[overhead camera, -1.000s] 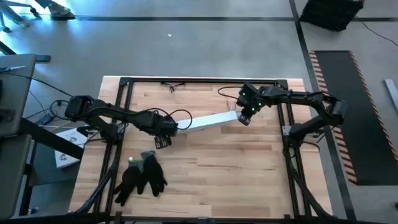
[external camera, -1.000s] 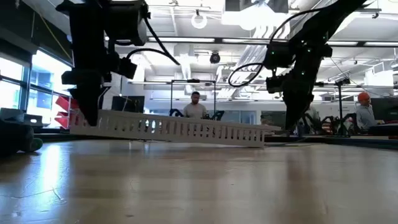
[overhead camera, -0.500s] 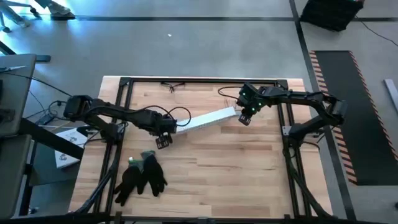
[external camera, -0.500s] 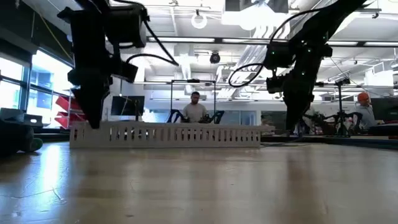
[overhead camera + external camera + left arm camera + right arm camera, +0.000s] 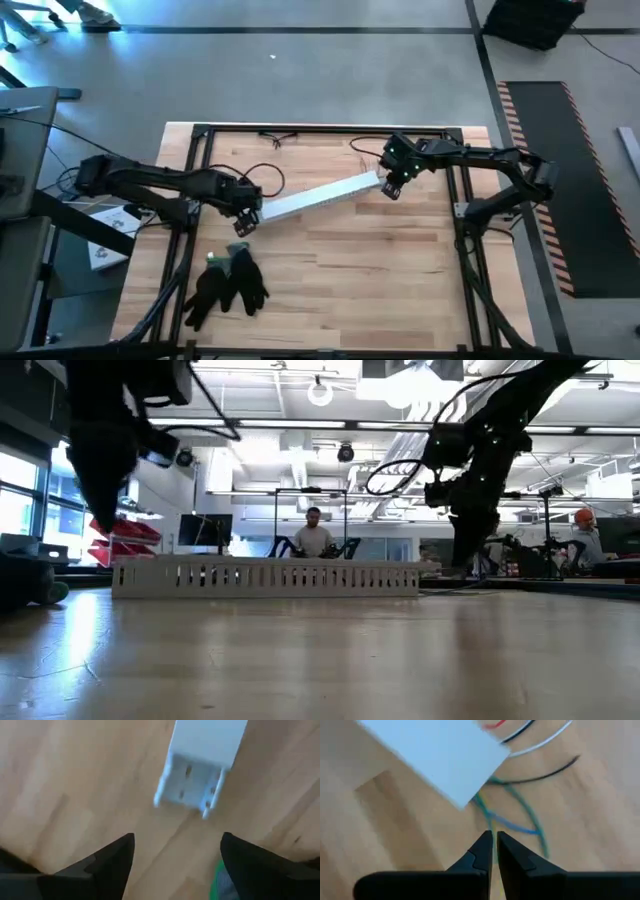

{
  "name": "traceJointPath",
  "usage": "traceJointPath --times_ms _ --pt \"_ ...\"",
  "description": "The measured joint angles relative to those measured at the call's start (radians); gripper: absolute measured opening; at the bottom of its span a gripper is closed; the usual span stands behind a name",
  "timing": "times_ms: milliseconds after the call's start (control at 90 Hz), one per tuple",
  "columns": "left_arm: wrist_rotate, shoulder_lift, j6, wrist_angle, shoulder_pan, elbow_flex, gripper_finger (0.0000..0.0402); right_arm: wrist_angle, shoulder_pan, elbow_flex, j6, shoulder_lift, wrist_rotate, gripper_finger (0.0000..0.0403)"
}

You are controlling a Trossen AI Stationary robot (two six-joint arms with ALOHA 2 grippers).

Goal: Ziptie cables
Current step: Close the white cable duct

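Mid-frame on table [image 5: 330, 260]: white channel [image 5: 318, 197], cables [image 5: 515, 817] at its end; left tool [image 5: 175, 862] open, right tool [image 5: 493, 851] nearly closed, empty.

The middle of the surface [image 5: 340, 270] is crossed by a white slotted channel [image 5: 320, 197]; black gloves [image 5: 228, 283] block the left front; bare wood is left elsewhere.

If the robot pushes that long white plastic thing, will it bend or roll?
The white channel probably stays stiff: it lies straight along the table. Its flat, boxy shape suggests sliding, not rolling. The slotted walls hint it's light. The open left tool hovers by its end.
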Motion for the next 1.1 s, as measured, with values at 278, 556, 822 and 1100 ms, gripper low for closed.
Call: traceJointPath --times_ms 278,556,822,1100 --pt "-0.084 -0.002 -0.037 0.175 0.011 -0.192 0.0223 0.067 -0.045 0.000 -0.006 0.065 -0.004 0.0011" --pt "-0.155 -0.002 -0.012 0.554 0.056 -0.327 0.0198 0.189 -0.011 0.000 0.008 0.157 -0.041 0.0011" --pt "-0.179 0.062 0.060 0.697 0.103 -0.359 0.0176 0.209 0.066 0.023 0.030 0.177 -0.007 0.0011" --pt "-0.199 0.040 0.098 0.515 0.121 -0.262 0.0161 0.107 0.067 0.033 0.021 0.169 0.047 0.0011"
